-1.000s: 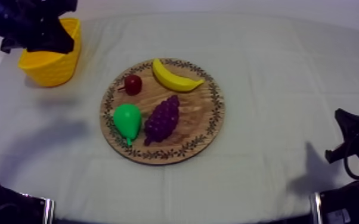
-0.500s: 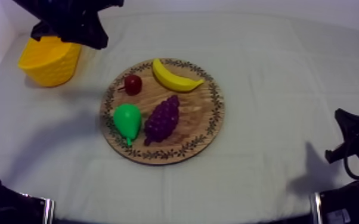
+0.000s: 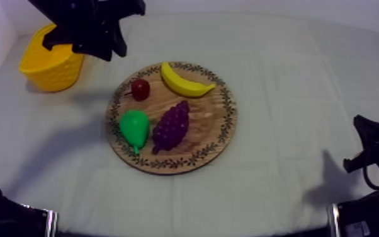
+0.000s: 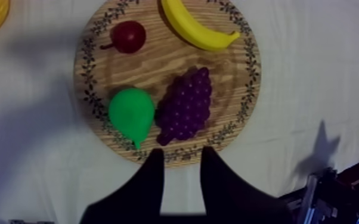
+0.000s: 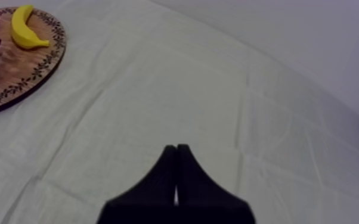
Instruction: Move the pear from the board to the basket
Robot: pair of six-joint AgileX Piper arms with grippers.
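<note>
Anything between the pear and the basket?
Top view: no object. Beyond the wooden board, only bare cloth separates pear and yellow basket.

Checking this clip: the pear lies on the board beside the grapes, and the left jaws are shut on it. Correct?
No. The pear lies on the board beside the grapes, but the left gripper is not shut on it: the left wrist view shows its jaws open, holding nothing.

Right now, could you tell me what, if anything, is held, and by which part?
Nothing is held: the left gripper is open, the right gripper shut on nothing; the pear lies on the board.
</note>
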